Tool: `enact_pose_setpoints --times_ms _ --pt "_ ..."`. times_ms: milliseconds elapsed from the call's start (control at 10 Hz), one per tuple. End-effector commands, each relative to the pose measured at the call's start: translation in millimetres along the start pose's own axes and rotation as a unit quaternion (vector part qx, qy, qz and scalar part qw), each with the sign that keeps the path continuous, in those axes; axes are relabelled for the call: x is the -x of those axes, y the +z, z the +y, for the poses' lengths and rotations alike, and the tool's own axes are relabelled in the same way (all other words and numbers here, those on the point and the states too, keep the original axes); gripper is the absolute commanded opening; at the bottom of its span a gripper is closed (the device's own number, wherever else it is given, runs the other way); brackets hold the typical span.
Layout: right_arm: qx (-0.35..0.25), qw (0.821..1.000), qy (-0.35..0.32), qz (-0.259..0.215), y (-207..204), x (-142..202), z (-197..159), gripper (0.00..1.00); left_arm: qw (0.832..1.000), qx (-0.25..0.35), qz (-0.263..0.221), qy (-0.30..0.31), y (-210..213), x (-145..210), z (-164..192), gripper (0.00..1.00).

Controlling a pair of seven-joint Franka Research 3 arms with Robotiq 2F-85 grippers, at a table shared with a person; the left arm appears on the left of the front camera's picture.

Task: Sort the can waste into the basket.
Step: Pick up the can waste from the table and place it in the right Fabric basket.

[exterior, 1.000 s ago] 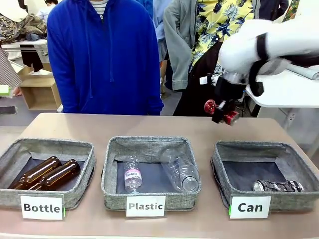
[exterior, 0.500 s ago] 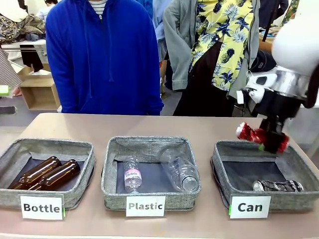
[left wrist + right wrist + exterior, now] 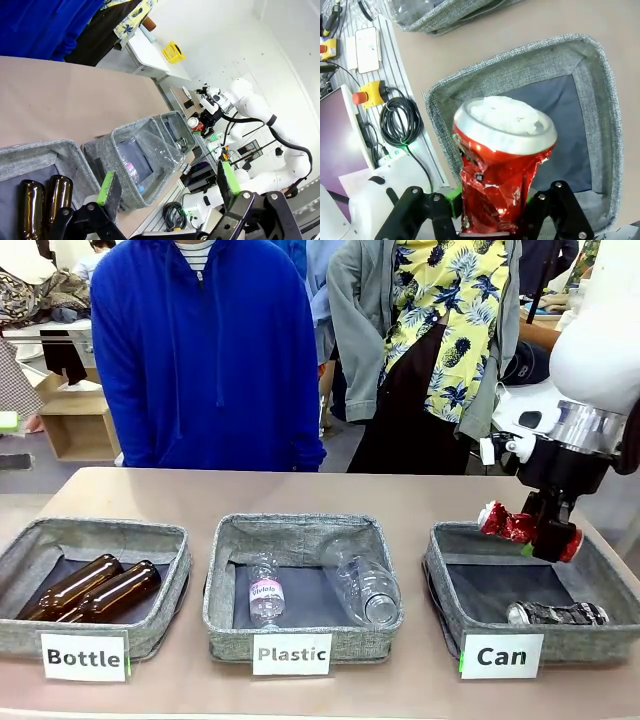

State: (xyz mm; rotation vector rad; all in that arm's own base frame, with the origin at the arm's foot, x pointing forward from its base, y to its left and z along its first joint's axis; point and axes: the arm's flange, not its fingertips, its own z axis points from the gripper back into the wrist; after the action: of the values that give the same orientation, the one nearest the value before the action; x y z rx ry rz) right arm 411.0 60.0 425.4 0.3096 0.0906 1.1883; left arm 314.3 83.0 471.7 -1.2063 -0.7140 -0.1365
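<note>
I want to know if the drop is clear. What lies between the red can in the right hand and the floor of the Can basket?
The black can: in the right wrist view, it lies hidden beneath the red can. The front view shows the black can lying nearer the front wall.

Our right arm (image 3: pixel 600 350) is glossy white with a silver ring at the wrist, ending in a black right hand (image 3: pixel 548 536). In its own wrist view that hand's black fingers (image 3: pixel 560 210) show round screw heads and a green pad. Our left hand (image 3: pixel 167 187) has black, bolted linkage fingers tipped with bright green pads (image 3: pixel 106 186). The person (image 3: pixel 210 350) opposite us wears a blue hooded top with drawstrings over a striped shirt.
</note>
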Motion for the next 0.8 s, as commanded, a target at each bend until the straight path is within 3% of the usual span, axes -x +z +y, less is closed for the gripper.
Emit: enact_pose_setpoints --times_ms 0,100,300,400,600,700 --pt "0.004 1.000 0.010 -0.003 3.6 -1.4 -5.9 0.59 1.000 0.003 0.001 0.001 1.5 3.0 -3.0 1.00" --pt "0.003 1.000 0.007 -0.003 3.7 -1.5 -8.0 1.00 1.000 0.003 0.001 0.001 1.5 3.0 -3.0 1.00" --pt "-0.005 1.000 0.003 -0.009 2.3 -1.8 -10.6 1.00 1.000 0.003 0.001 0.001 1.5 3.0 -3.0 1.00" --pt "-0.008 1.000 0.004 -0.015 1.9 -1.5 -11.7 0.82 1.000 0.003 0.001 0.001 1.5 3.0 -3.0 1.00" --pt "-0.018 0.999 -0.005 -0.032 2.0 -2.3 -14.6 1.00 1.000 0.003 0.001 0.001 1.5 3.0 -3.0 1.00" --pt "-0.021 0.999 -0.012 -0.049 2.8 -2.5 -14.4 1.00 1.000 0.003 0.001 0.001 1.5 3.0 -3.0 1.00"
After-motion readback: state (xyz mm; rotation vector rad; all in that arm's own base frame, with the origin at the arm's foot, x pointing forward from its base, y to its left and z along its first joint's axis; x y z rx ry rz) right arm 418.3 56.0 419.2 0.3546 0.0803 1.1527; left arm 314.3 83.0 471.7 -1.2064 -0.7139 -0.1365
